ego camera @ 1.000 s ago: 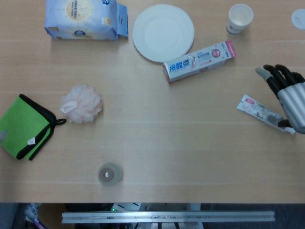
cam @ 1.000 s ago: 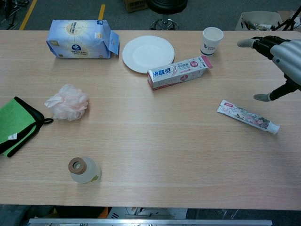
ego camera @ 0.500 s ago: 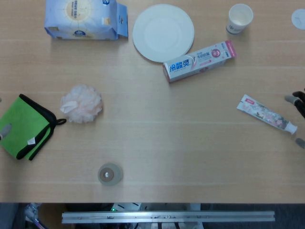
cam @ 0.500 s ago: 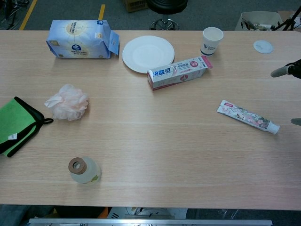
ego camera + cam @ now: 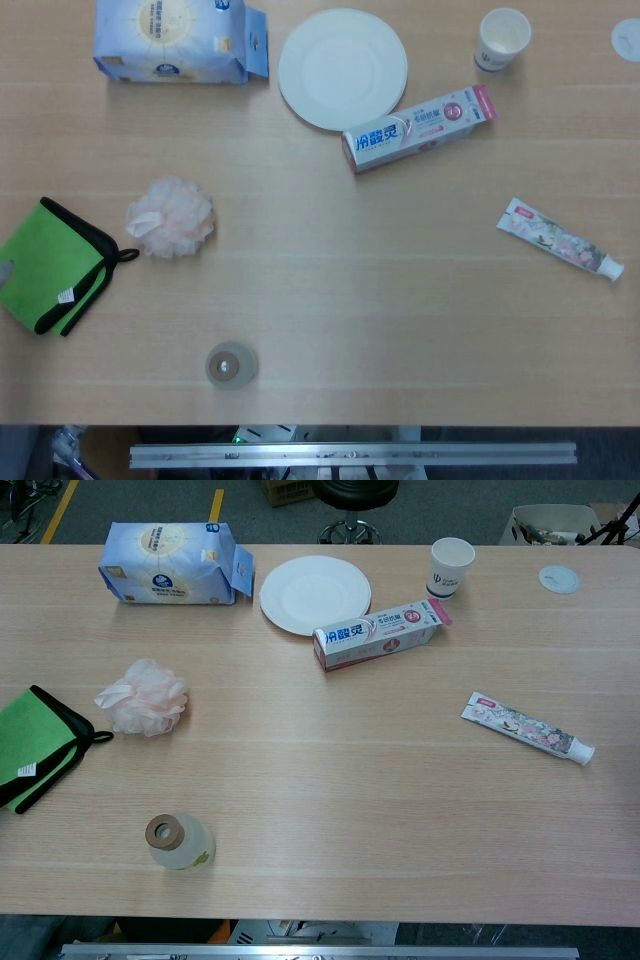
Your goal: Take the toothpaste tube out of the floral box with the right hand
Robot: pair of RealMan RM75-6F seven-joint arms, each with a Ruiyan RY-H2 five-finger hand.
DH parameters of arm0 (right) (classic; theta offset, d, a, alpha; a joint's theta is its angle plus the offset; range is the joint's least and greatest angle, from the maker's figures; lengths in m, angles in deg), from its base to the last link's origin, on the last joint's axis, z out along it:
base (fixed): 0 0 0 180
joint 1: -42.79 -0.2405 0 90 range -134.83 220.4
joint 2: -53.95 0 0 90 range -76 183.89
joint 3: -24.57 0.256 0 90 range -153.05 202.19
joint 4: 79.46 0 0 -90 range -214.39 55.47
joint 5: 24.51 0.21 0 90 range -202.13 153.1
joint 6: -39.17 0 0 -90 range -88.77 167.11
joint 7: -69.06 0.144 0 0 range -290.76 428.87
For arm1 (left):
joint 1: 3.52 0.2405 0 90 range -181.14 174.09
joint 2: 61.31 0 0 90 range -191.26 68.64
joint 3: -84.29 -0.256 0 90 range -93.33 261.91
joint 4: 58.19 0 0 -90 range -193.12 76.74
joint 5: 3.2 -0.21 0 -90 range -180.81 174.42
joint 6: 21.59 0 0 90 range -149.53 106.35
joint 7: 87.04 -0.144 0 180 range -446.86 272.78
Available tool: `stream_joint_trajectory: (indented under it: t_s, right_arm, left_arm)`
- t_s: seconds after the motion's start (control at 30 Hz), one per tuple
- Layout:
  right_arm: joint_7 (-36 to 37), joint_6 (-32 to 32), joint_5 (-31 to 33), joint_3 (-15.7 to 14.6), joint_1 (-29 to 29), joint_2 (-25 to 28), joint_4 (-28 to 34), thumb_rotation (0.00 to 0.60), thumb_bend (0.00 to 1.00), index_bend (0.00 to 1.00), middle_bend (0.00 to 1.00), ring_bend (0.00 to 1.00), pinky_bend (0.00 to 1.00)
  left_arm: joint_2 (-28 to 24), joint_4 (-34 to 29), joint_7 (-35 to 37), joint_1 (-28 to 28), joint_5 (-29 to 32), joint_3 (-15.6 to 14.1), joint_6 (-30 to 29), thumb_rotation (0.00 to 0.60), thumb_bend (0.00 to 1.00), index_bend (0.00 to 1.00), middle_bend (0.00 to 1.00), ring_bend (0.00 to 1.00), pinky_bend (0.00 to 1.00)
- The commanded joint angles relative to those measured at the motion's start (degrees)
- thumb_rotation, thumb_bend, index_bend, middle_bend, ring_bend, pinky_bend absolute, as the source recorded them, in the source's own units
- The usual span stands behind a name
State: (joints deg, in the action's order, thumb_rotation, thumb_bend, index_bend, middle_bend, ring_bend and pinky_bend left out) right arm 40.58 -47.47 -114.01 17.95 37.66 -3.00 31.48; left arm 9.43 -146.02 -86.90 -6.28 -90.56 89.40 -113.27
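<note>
The toothpaste tube [image 5: 559, 238] [image 5: 526, 727], white with a floral print and a white cap, lies flat on the wooden table at the right, apart from its box. The floral toothpaste box [image 5: 418, 128] [image 5: 377, 634], white and pink with blue lettering, lies on its side near the table's middle back, just below the plate. Only a left fingertip shows at the head view's left edge, and neither hand shows in the chest view.
A white plate [image 5: 342, 68], a paper cup [image 5: 503, 38] and a blue tissue pack [image 5: 178, 41] line the back. A pink bath pouf [image 5: 171, 217], a green cloth [image 5: 48, 264] and a small jar [image 5: 231, 365] sit on the left half. A white lid [image 5: 558, 578] lies far right.
The right hand, beside the tube's cap end a second ago, has drawn off to the right and left both views. The tube stays where it lay.
</note>
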Motion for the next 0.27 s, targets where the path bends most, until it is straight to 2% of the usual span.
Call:
stream_joint_trajectory:
  t_s: [0.03,0.27]
  right_arm:
    - [0.84,-0.82,-0.48,1.0,0.7,-0.39,-0.63,0.6,0.0,0.32,0.31,0.18,0.29]
    - [2.01,0.98,0.04,2.11,0.38,-1.27,-1.77,0.6,0.0,0.32,0.31,0.18,0.29]
  left_arm:
    - [0.07,0.14,-0.2,-0.2,0.33,0.08,0.38,0.6,0.01,0.4,0.37,0.34,0.54]
    - [0.5,0.33,-0.05,-0.53,0.46,-0.16,1.02,0.6,0.01,0.4,0.37,0.34,0.54]
